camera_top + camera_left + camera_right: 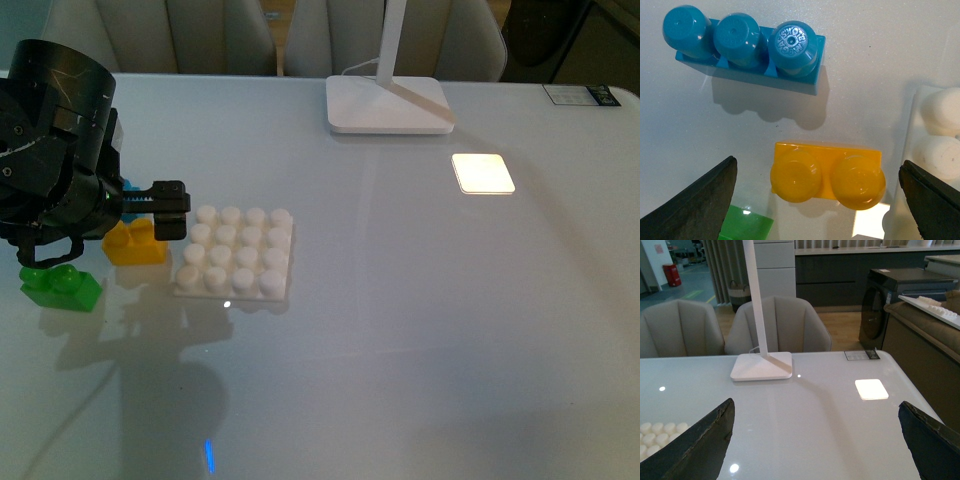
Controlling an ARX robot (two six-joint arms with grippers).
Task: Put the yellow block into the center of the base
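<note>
The yellow block (827, 175) sits studs-up beneath the released left hand (817, 210), its long axis running finger to finger.

Front overview, left wrist close-up (base (235, 255) shared)

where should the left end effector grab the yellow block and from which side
Probably from straight above: the yellow block lies flat, studs up. Grip its flat long walls, not the round studs; bare table shows beside both, while the base crowds one short end.
</note>
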